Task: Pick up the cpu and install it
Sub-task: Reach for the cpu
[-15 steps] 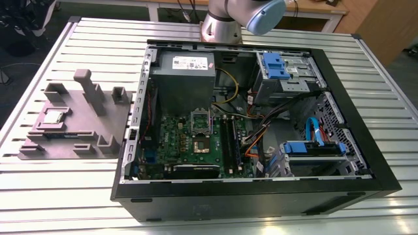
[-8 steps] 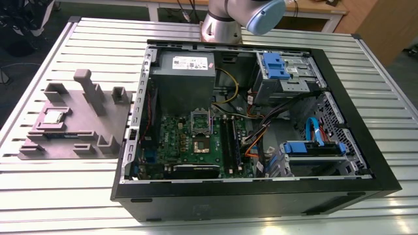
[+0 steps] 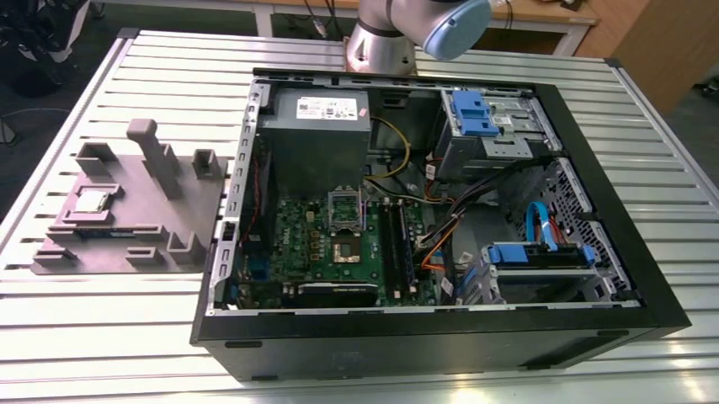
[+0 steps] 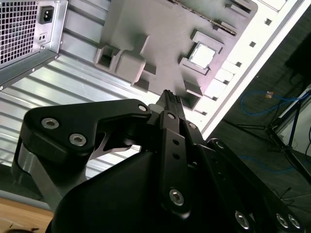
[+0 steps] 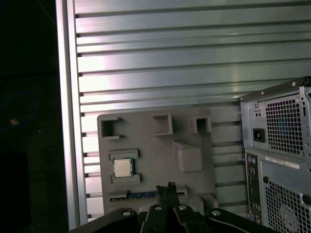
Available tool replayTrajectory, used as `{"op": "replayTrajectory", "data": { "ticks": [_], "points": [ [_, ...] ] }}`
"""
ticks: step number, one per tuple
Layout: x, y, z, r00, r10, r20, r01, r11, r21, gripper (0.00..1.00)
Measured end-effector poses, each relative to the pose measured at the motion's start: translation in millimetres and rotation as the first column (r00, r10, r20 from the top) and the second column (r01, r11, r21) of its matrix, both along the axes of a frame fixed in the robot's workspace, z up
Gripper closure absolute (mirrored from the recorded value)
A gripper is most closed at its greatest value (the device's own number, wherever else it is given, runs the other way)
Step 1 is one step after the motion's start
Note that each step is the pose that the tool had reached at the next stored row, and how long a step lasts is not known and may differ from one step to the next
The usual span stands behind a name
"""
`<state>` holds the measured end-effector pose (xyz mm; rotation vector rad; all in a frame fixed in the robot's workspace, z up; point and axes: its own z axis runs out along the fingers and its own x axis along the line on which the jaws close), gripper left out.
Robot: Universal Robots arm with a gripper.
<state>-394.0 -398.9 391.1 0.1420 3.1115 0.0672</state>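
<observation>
Hovering near the untouched cpu [image 5: 123,168] in its grey holder [image 5: 155,155], the gripper [image 5: 165,188] is pressed together, empty; grasping likely needs it spread.

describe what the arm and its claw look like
The arm is a silver-grey metal tube with a pale blue cap on its joint. The claw is matte black, built from flat angular links dotted with round silver screw heads.

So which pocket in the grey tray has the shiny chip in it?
The square pocket near the tray's edge, on the exterior view's left: only it holds the silver cpu.
</observation>
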Motion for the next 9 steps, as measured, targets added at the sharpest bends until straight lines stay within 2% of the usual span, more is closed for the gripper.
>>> {"op": "replayTrajectory", "data": {
  "ticks": [6, 9],
  "points": [
    [-6.7, 0.0, -0.2, 1.0000, 0.000, 0.0000, 0.000, 1.0000, 0.0000, 0.90],
    [-7.6, 0.0, -0.4, 1.0000, 0.000, -0.0014, 0.000, 1.0000, 0.0000, 0.90]
  ]
}}
